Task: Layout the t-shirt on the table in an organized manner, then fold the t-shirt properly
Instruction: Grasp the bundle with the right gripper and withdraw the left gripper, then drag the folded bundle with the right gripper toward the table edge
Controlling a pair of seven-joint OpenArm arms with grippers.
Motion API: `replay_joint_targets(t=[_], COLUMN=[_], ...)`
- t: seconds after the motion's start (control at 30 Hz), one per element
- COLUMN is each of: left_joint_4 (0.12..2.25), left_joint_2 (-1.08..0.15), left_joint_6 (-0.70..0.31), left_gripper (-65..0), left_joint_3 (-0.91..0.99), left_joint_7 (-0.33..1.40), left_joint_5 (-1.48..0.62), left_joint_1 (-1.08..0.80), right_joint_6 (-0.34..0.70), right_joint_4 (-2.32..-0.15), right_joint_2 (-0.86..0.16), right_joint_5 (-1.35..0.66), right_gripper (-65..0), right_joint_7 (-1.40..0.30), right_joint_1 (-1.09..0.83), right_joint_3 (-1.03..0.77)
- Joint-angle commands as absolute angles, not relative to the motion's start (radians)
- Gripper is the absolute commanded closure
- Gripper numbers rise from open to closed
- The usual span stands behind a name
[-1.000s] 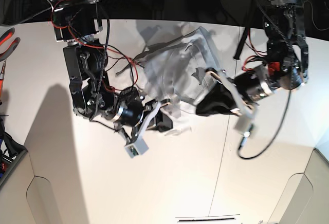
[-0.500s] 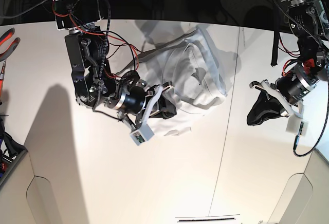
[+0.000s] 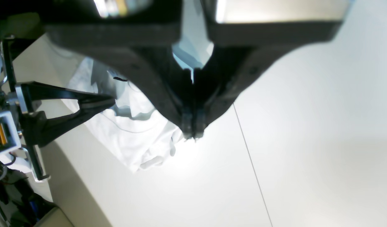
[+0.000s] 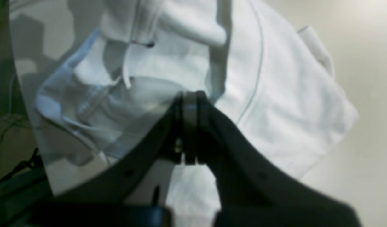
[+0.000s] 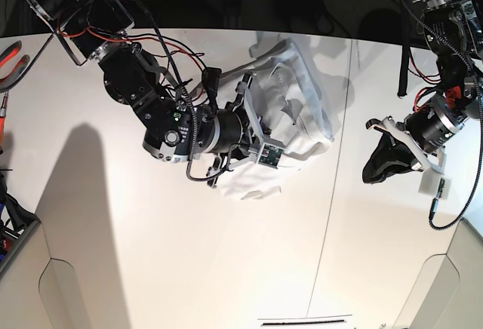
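Now, against the frame half a second back: my right claw (image 4: 189,132) has swung up over the shirt (image 5: 290,106), wrist rolled so its camera board faces down the worktop (image 5: 226,269); before, it sat at the shirt's lower left edge. My left claw (image 3: 193,126) has barely shifted, hanging over bare worktop well apart from the cloth, past the dark seam (image 5: 332,193).

Both claws pressed together. Left pinches nothing. Right's tips are closed against the fabric; whether any cloth is caught between them I cannot tell.

Shirt: white, bunched in a wrinkled heap near the far middle of the worktop, not laid flat. Folds stacked and shadowed; a curved seam line and a rolled hem edge show in the right wrist view.
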State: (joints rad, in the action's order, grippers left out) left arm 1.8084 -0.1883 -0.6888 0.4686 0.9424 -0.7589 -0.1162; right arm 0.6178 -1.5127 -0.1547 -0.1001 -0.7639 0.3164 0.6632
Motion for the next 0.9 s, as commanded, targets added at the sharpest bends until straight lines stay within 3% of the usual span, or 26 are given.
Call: replay_joint_targets(t=[0.0,0.2,0.67,0.87], left_joint_4=[1.824,1.824,1.823,1.823], left_joint_2=[-0.2,-0.2,-0.2,-0.2], left_joint_6=[-0.698,-0.695,-0.695,-0.695], left_gripper=[0.0,0.0,0.0,0.0], left_joint_3=[0.472,0.472,0.472,0.472], left_joint_7=[0.924,0.924,0.924,0.924], left_joint_5=[-0.78,-0.78,-0.781,-0.781], left_joint_1=[-0.106,-0.106,-0.122,-0.122], right_joint_6=[0.618,0.628,0.631,0.558], right_joint_4=[-1.53,-1.494,-1.132,-0.911], right_joint_2=[-0.15,-0.155,-0.154,-0.152], right_joint_5=[-0.108,-0.117,-0.208,-0.164], right_gripper=[0.0,0.0,0.0,0.0], right_joint_7=[-0.744,-0.741,-0.68,-0.655], right_joint_1=[0.347,0.402,0.44,0.439], right_joint_3=[0.659,0.66,0.662,0.655])
